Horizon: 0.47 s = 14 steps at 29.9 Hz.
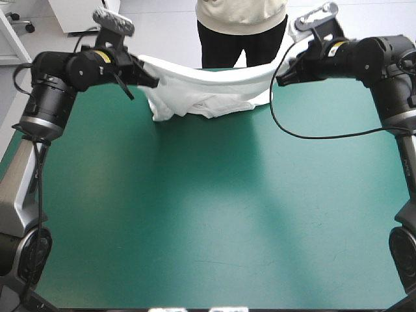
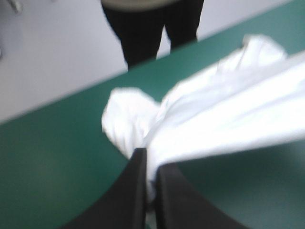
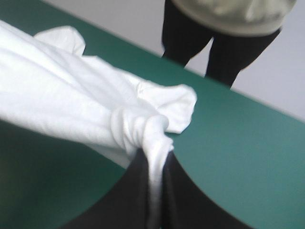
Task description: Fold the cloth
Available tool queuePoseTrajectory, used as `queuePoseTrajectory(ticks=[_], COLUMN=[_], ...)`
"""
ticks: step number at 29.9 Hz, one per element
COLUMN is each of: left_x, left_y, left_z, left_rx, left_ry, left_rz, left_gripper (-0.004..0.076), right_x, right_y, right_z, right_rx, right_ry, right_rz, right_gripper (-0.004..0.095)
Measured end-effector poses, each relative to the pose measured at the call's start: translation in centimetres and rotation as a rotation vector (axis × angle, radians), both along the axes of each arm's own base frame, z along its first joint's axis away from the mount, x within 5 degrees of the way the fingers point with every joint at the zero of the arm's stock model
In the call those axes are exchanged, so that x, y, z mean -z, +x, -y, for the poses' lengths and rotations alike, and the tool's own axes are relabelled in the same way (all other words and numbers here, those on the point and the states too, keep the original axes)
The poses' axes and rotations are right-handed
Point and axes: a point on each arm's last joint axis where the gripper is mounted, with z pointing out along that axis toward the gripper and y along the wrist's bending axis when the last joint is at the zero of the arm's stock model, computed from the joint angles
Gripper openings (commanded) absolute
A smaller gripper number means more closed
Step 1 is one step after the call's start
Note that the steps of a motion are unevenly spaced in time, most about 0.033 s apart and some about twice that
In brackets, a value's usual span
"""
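Observation:
The white T-shirt hangs stretched between both grippers above the far part of the teal-green table, its lower folds sagging onto the cover near the far edge. My left gripper is shut on the shirt's left end; in the left wrist view the cloth runs out from between the black fingers. My right gripper is shut on the other end, where a bunched knot of fabric sits just ahead of its fingers.
Bare teal-green cover spreads from the shirt to the near edge. The right arm's black cable hangs in a loop over the table's far right. The table's far edge lies just behind the shirt.

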Motion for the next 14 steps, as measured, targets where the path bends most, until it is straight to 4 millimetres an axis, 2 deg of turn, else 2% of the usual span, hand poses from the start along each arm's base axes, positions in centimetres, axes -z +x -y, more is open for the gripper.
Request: queuePoseTrajectory(ticks=[4,6,9,11,14], left_x=[7.1,9.3,11.3,11.8,12.8], left_y=[0.0,-0.8,-2.8,-4.0,-5.8], left_z=[-0.6,-0.7,-0.8,-0.8,-0.9], left_rx=[-0.054,-0.054,-0.016,0.016,0.068], left_ry=[0.093,0.098,0.092,0.089,0.094], left_rz=[-0.254,-0.321,-0.394,-0.417,-0.469], left_gripper=[-0.0009,-0.0009,-0.0009,-0.0009,-0.0009], right_x=[6.2,8.5,11.0,12.0,12.5], right_y=[-0.2,-1.0,-3.2,-4.5,-7.1], right_z=[0.9,1.4,2.1,2.5,2.8], right_rx=[0.006,0.021,0.044,0.052,0.053], right_ry=[0.020,0.023,0.025,0.021,0.017], right_rz=[-0.207,-0.269,-0.336,-0.366,-0.381], right_gripper=[-0.0017,-0.0017,-0.0017,-0.0017,-0.0017])
